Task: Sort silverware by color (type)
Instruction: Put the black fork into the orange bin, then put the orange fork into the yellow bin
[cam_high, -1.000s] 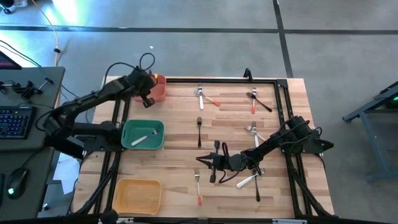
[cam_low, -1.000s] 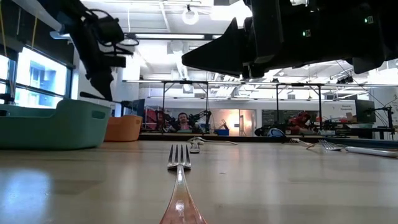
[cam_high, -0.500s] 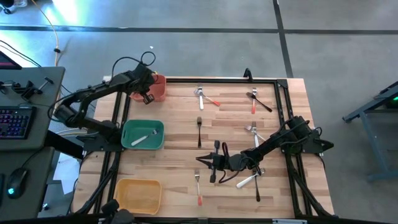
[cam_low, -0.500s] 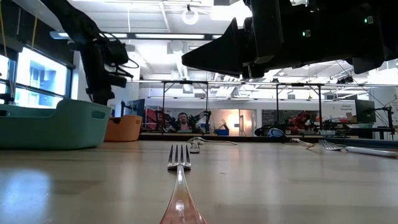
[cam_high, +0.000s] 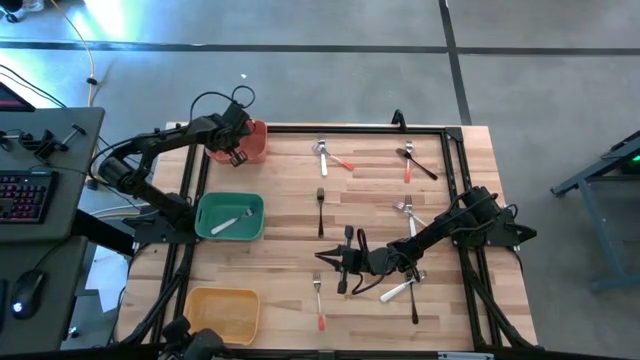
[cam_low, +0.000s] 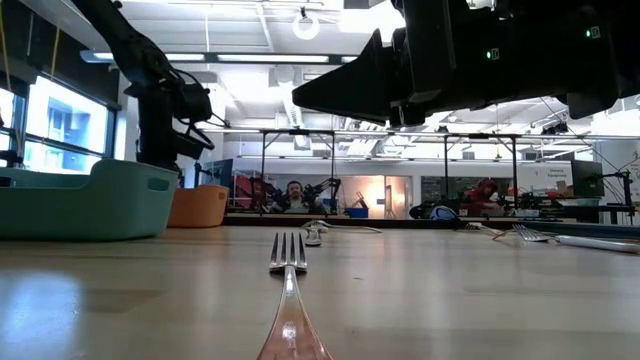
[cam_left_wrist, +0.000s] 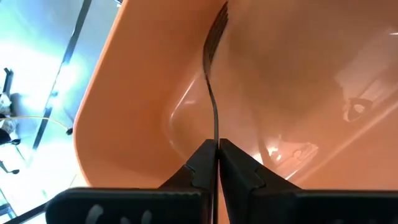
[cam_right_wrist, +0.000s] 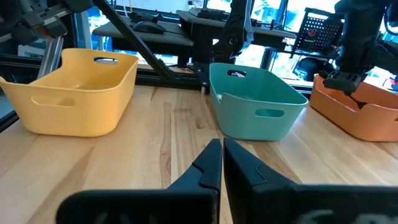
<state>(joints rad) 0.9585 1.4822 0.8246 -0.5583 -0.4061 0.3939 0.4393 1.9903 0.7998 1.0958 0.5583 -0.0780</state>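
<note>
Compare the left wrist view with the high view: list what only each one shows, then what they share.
Only the left wrist view shows the left gripper shut on a black fork, tines down inside the orange bin.

Only the high view shows the right gripper over the table, the scattered silverware, and the green bin and yellow bin.

Both show the left gripper at the orange bin.

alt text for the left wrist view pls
The left gripper, fingers shut, pinches the handle of a dark fork that points tines-first into the orange bin, which fills most of the view. Nothing else shows inside the bin.
</note>
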